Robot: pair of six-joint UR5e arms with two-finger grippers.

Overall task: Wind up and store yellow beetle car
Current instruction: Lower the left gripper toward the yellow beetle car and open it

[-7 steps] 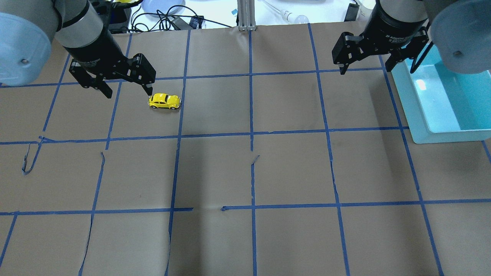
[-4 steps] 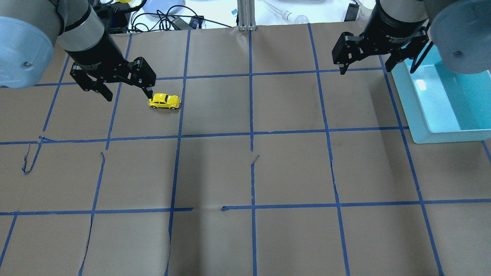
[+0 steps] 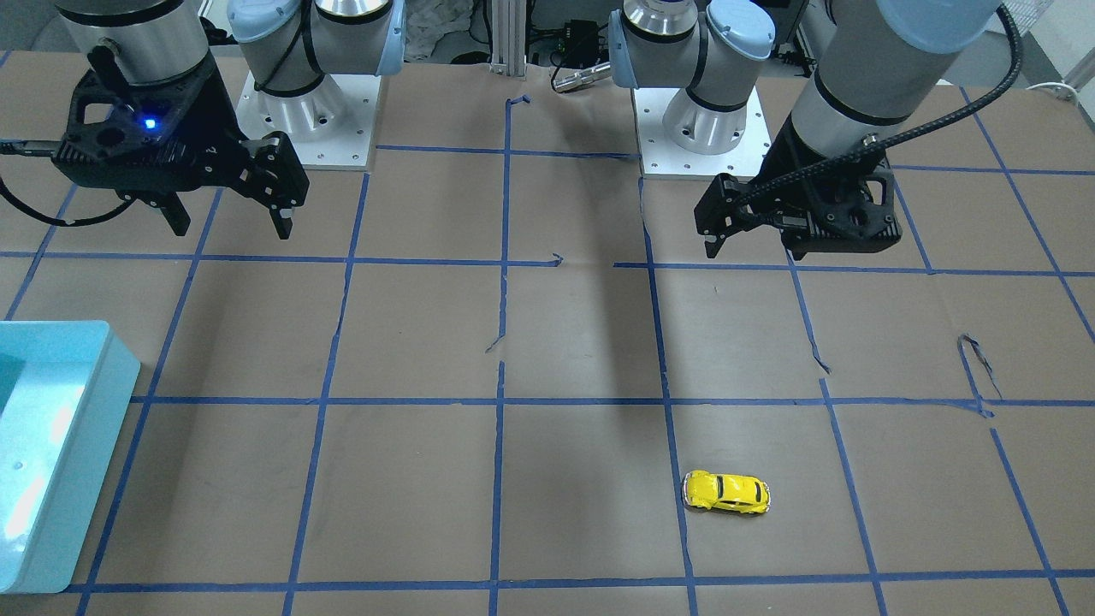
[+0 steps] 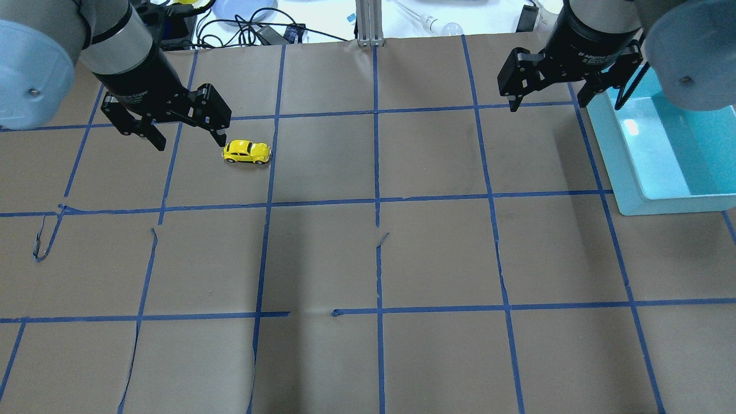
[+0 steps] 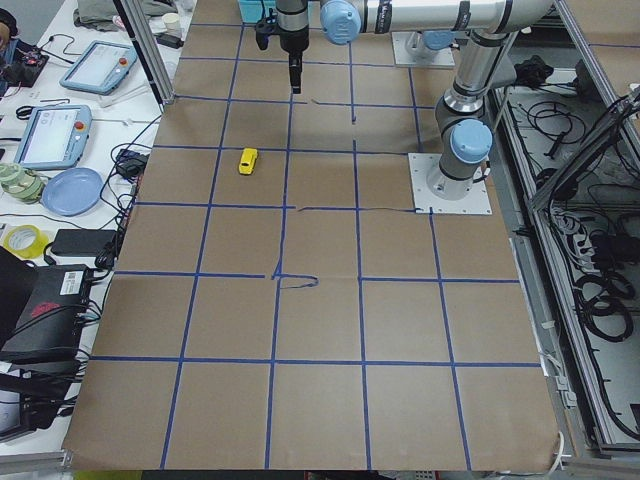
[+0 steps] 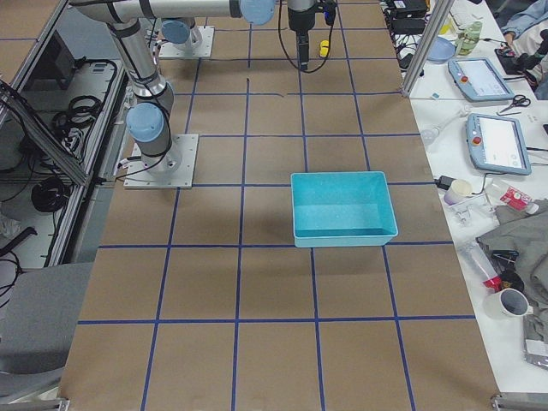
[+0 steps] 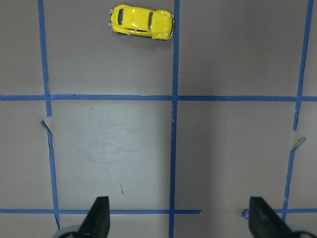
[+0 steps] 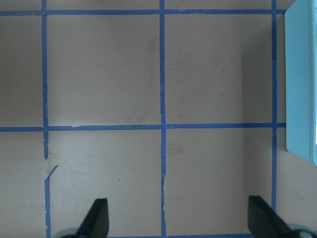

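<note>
Left gripper (image 4: 190,140) and right gripper (image 4: 547,104) both gape wide, empty. The left should centre over the car (image 4: 247,152), toward the table's far edge, straddling its sides.

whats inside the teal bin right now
In the teal bin only its bare floor shows; the yellow beetle car sits out on the table. The near wall may cover a thin strip of floor.
</note>
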